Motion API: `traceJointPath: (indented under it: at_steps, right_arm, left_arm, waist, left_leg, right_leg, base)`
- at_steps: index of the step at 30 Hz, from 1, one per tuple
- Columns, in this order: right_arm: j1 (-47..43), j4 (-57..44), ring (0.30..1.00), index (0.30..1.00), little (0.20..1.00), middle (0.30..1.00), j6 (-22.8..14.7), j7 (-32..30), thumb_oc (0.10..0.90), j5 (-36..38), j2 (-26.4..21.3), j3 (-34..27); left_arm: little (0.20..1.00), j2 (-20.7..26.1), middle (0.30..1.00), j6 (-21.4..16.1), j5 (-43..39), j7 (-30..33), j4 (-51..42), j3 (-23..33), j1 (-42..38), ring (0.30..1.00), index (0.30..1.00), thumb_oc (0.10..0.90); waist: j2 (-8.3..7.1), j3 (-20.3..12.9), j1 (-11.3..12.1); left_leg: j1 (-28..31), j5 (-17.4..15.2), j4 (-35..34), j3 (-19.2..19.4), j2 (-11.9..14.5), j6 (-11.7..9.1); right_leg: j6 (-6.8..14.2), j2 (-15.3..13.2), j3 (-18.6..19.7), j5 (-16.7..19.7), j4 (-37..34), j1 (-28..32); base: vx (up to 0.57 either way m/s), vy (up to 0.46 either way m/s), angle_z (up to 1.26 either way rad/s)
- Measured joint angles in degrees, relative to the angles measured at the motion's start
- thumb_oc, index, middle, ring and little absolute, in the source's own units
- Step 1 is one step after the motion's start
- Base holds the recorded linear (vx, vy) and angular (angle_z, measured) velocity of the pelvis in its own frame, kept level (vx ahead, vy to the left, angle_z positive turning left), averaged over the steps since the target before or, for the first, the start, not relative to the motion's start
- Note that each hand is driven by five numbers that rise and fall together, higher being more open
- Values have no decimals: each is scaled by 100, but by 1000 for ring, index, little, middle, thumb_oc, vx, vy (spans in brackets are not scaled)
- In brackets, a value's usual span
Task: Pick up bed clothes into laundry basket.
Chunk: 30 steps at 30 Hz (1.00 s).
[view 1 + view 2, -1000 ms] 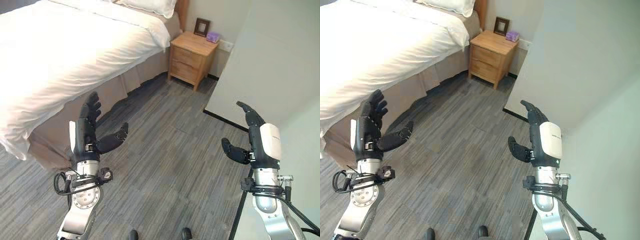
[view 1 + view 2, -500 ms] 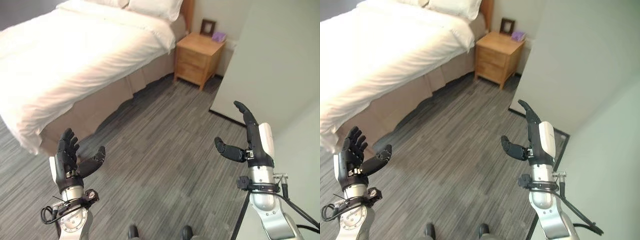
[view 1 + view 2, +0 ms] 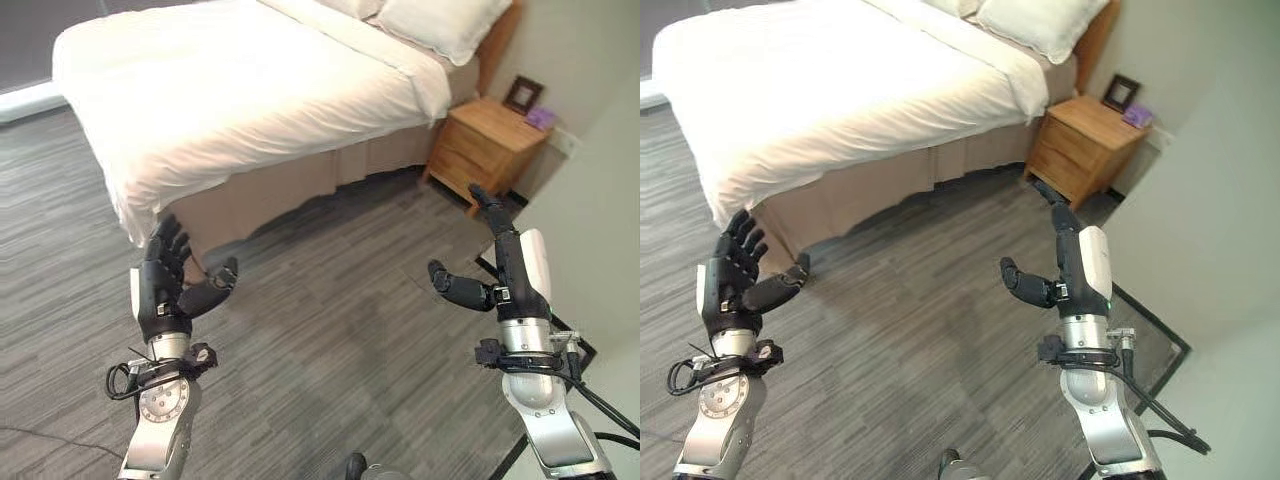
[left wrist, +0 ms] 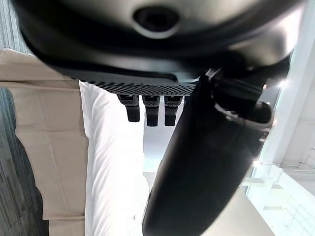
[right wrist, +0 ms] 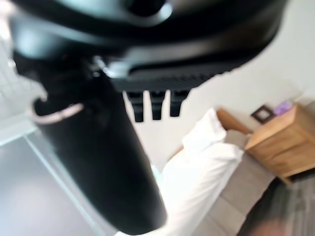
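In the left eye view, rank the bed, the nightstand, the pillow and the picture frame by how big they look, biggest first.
1. bed, by far the largest.
2. nightstand.
3. pillow, partly cut off at the picture's edge, so its place against the nightstand is unsure.
4. picture frame, smallest.

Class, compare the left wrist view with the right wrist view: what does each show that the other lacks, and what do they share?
Left wrist view: the open left hand, seen from close. Right wrist view: the open right hand, a wooden nightstand, a picture frame on it and a pillow. Both: the bed's white cover.
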Motion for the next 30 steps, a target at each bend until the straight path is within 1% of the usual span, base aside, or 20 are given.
traceJointPath:
  at_steps: [2, 3, 4, 5, 6, 7, 9, 10, 11, 12, 13, 14, 16, 17, 18, 19, 22, 24, 27, 30]
  right_arm:
    - [-15, 9, 900, 900, 900, 900, 8, 102, 800, 185, 157, 24]
    - [-92, 50, 900, 900, 900, 900, 8, 162, 800, 258, 297, 28]
    - [-128, 52, 900, 900, 900, 900, 77, 179, 800, 348, 393, 97]
    - [-90, 45, 900, 900, 900, 900, 84, 253, 800, 380, 311, 163]
    - [-83, 48, 900, 900, 900, 900, 83, 283, 800, 393, 434, 199]
    - [-90, 45, 900, 900, 900, 900, 81, 302, 800, 419, 547, 287]
    - [-84, 40, 900, 900, 900, 900, 76, 362, 800, 429, 554, 367]
    - [-87, 39, 900, 900, 900, 900, 76, 404, 800, 428, 532, 386]
    - [-93, 33, 900, 900, 900, 900, 76, 511, 800, 426, 539, 467]
    - [-93, 34, 900, 900, 900, 900, 78, 524, 800, 427, 539, 534]
    - [-84, 34, 900, 900, 900, 900, 78, 538, 800, 428, 539, 589]
    - [-38, 36, 900, 900, 900, 900, 87, 629, 800, 433, 539, 638]
    - [22, 24, 900, 900, 900, 900, 86, 737, 800, 503, 541, 648]
    - [45, 23, 900, 900, 900, 900, 84, 802, 800, 530, 552, 697]
    - [30, 35, 900, 900, 900, 900, 87, 837, 800, 603, 554, 758]
    - [-61, 47, 900, 900, 900, 900, 83, 921, 800, 723, 551, 827]
    - [-68, 59, 900, 900, 900, 900, 101, 1012, 800, 924, 353, 815]
    - [-40, 46, 900, 900, 900, 900, 96, 1029, 800, 1065, 72, 775]
    - [-35, 46, 900, 900, 900, 900, 85, 1139, 800, 1272, 54, 648]
    - [-9, 46, 900, 900, 900, 900, 85, 1276, 800, 1427, 36, 649]
  left_arm:
    - [900, 14, 900, 77, 2, -70, 4, -43, -2, 900, 900, 800]
    - [900, 21, 900, 74, 7, -63, 4, -20, -19, 900, 900, 800]
    - [900, 42, 900, 95, 8, -52, -6, -4, -42, 900, 900, 800]
    - [900, 32, 900, 110, 12, -53, 4, -44, -46, 900, 900, 800]
    - [900, 76, 900, 113, 38, -60, 43, -50, -117, 900, 900, 800]
    - [900, 136, 900, 156, 38, -75, 55, -51, -139, 900, 900, 800]
    - [900, 151, 900, 172, 37, -163, 58, -57, -117, 900, 900, 800]
    - [900, 128, 900, 173, 38, -191, 48, -70, -101, 900, 900, 800]
    - [900, 135, 900, 201, 28, -178, 69, -55, -62, 900, 900, 800]
    - [900, 134, 900, 209, 26, -177, 71, -37, -15, 900, 900, 800]
    - [900, 149, 900, 210, 25, -184, 72, -31, 29, 900, 900, 800]
    - [900, 176, 900, 210, 25, -217, 73, -15, 97, 900, 900, 800]
    - [900, 260, 900, 209, 25, -270, 40, 13, 115, 900, 900, 800]
    - [900, 408, 900, 209, 25, -297, -13, 57, 161, 900, 900, 800]
    - [900, 485, 900, 209, 33, -297, -57, 104, 220, 900, 900, 800]
    - [900, 457, 900, 208, 38, -295, -122, 202, 352, 900, 900, 800]
    - [900, 340, 900, 209, 185, -440, -136, 150, 542, 900, 900, 800]
    - [900, 309, 900, 208, 303, -630, -133, 79, 666, 900, 900, 800]
    - [900, 243, 900, 210, 326, -691, -119, 74, 780, 900, 900, 800]
    - [900, 206, 900, 210, 326, -756, -117, 80, 845, 900, 900, 800]
  waist:
    - [-52, 21, -152]
    - [-98, 76, -150]
    - [-193, 154, -190]
    - [-194, 160, -234]
    - [-294, 164, -281]
    - [-389, 178, -261]
    - [-335, 202, -264]
    - [-268, 253, -251]
    - [-104, 352, -90]
    - [-80, 364, -56]
    - [-24, 381, 1]
    - [68, 343, 120]
    - [10, 271, 224]
    - [-159, 165, 337]
    - [-267, 95, 445]
    - [-261, 40, 569]
    - [-29, -21, 388]
    - [-3, -116, 279]
    - [-4, -165, 192]
    - [18, -218, 198]
  left_leg:
    - [116, 169, -355, 0, -206, 85]
    - [11, 157, -149, -1, -162, 128]
    - [-6, 266, -165, 51, -131, 184]
    - [97, 277, -357, 2, -206, 242]
    - [161, 226, -565, -36, -395, 334]
    - [149, 246, -687, -74, -498, 397]
    - [-54, 296, -607, -216, -524, 504]
    - [-62, 282, -658, -289, -527, 563]
    - [-65, 358, -700, -338, -514, 582]
    - [-55, 371, -691, -389, -533, 588]
    - [-31, 397, -708, -439, -559, 562]
    - [-3, 493, -835, -522, -605, 497]
    - [21, 642, -1019, -619, -690, 392]
    - [44, 802, -1193, -637, -815, 279]
    - [84, 902, -1288, -594, -856, 175]
    - [57, 976, -1291, -448, -757, 49]
    - [43, 1124, -1291, -457, -389, -160]
    - [85, 1201, -1292, -448, -131, -278]
    - [77, 1271, -1292, -459, 44, -375]
    - [71, 1287, -1292, -490, 78, -392]
  right_leg:
    - [35, -205, 18, -5, 491, -213]
    - [56, -309, 75, -16, 976, -483]
    - [258, -559, 121, -19, 1550, -747]
    - [509, -665, 204, -41, 2040, -967]
    - [785, -790, 568, -230, 2448, -1232]
    - [983, -794, 856, -356, 2231, -1238]
    - [974, -948, 1025, -374, 2222, -1218]
    - [989, -1026, 1024, -363, 2139, -1155]
    - [919, -1245, 1109, -310, 1823, -906]
    - [866, -1418, 1123, -258, 1644, -732]
    - [892, -1478, 1249, -241, 1428, -591]
    - [1038, -1551, 1504, -140, 762, -266]
    - [1263, -1537, 1590, 52, 4, 117]
    - [1255, -1500, 1599, 426, -146, 165]
    - [1430, -1512, 1405, 370, -210, 165]
    - [1415, -1364, 1442, 230, -438, 189]
    - [1294, -968, 1453, 165, -437, 171]
    - [1135, -727, 1462, 69, -440, 185]
    - [1054, -538, 1463, 29, -440, 177]
    - [1027, -506, 1431, 14, -440, 197]
  base:
    - [-205, 209, 12]
    - [-111, 41, -9]
    - [-199, 76, -11]
    - [-196, 70, 1]
    - [-255, 50, 11]
    - [-164, -2, 14]
    - [-103, -2, 34]
    - [-64, -43, 43]
    - [-67, -82, 32]
    - [-10, -124, 26]
    - [26, -122, 27]
    - [22, -130, 24]
    - [-14, -107, 29]
    - [-27, -87, 9]
    - [-44, -165, -42]
    - [-21, -131, -47]
    - [-30, -148, -18]
    - [-35, -170, -13]
    - [-4, -117, -3]
    - [-1, -135, 6]
